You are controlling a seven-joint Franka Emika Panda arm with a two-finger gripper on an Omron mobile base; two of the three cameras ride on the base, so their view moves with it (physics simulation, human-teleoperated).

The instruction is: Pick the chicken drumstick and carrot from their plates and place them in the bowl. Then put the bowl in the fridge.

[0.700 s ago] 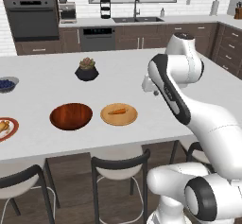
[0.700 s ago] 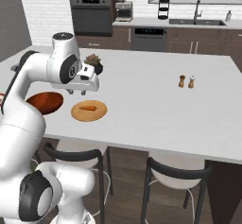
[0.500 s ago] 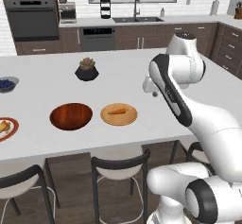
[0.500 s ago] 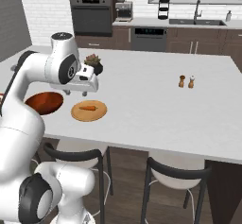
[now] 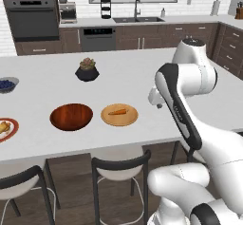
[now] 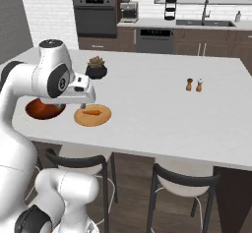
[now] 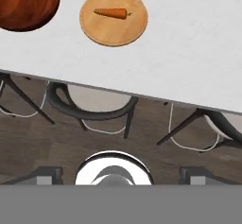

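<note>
Clearly nothing was picked yet. The jaws were wide open and empty, high over the bench edge. The carrot point(image 5: 117, 111) lay on its tan plate point(image 5: 131, 118) beside the bowl point(image 5: 71, 117). Next, the jaws needed to go down over the carrot.

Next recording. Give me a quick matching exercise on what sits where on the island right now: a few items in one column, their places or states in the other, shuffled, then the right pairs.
Items:
1. carrot
2. chicken drumstick
3. bowl
4. potted succulent

Places or states:
A. empty, between the two plates
B. on the plain wooden plate
C. on the red-rimmed plate at the far left edge of the left base view
D. farther back on the counter, behind the bowl

Pairs: 1-B, 2-C, 3-A, 4-D
</note>
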